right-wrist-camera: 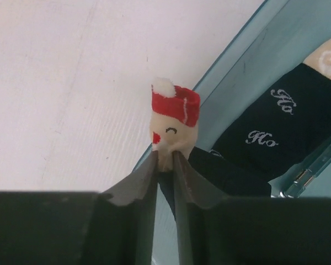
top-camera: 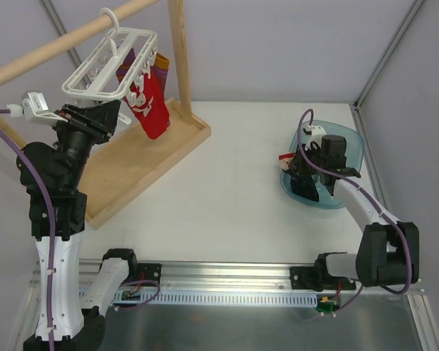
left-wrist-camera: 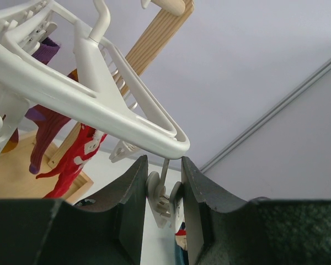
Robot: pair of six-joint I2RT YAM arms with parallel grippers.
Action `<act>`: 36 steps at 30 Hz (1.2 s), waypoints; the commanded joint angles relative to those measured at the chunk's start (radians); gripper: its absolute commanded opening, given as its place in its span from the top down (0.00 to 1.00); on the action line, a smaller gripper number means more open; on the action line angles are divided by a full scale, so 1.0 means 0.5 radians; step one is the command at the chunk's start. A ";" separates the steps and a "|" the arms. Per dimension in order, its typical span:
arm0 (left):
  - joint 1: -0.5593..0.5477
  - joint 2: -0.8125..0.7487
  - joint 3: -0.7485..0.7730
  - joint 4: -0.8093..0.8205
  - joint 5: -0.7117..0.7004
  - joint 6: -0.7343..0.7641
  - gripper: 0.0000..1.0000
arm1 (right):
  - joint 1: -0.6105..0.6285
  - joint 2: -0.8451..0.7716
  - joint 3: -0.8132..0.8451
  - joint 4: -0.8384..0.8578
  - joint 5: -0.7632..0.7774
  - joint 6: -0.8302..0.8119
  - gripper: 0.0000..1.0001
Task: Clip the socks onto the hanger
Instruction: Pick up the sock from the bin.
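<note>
The right gripper (right-wrist-camera: 164, 161) is pinched tight on the cream-and-red Santa end of a dark navy sock (right-wrist-camera: 265, 132) lying in the translucent blue plastic bin (right-wrist-camera: 231, 61). The left gripper (left-wrist-camera: 163, 165) squeezes a small white dangling clip (left-wrist-camera: 157, 200) under the white plastic grid hanger (left-wrist-camera: 99, 110). The navy socks are not yet clipped.

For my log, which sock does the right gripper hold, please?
The dark navy sock with the Santa cuff; the red sock and purple sock hang clipped.
</note>
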 commanded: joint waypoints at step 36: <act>-0.008 -0.041 -0.001 0.037 0.036 0.087 0.98 | -0.063 0.215 0.232 0.063 0.288 0.291 0.31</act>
